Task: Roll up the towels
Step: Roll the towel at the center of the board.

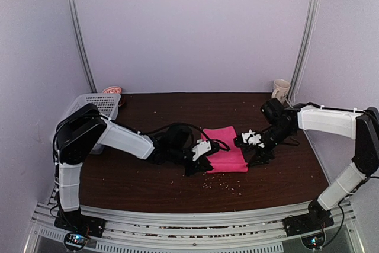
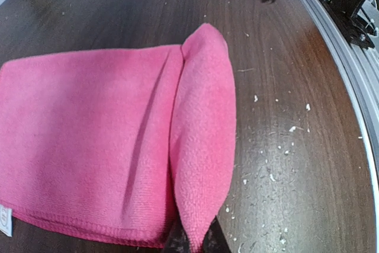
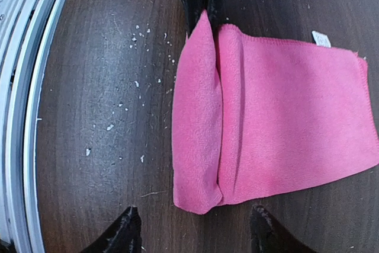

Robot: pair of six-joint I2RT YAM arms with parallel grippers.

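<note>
Left fingers (image 2: pixel 176 241) pinched on pink towel (image 2: pixel 89 134), one edge rolled over, rest flat, right fingers (image 3: pixel 126 233) spread apart

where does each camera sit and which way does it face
top: above and behind, looking down at table; left arm, right arm show.
left wrist: left arm, facing right along the pink towel; left gripper shut on its fold.
right wrist: right arm, facing left; right gripper open.
shared: wrist views see one fold from opposite ends.
</note>
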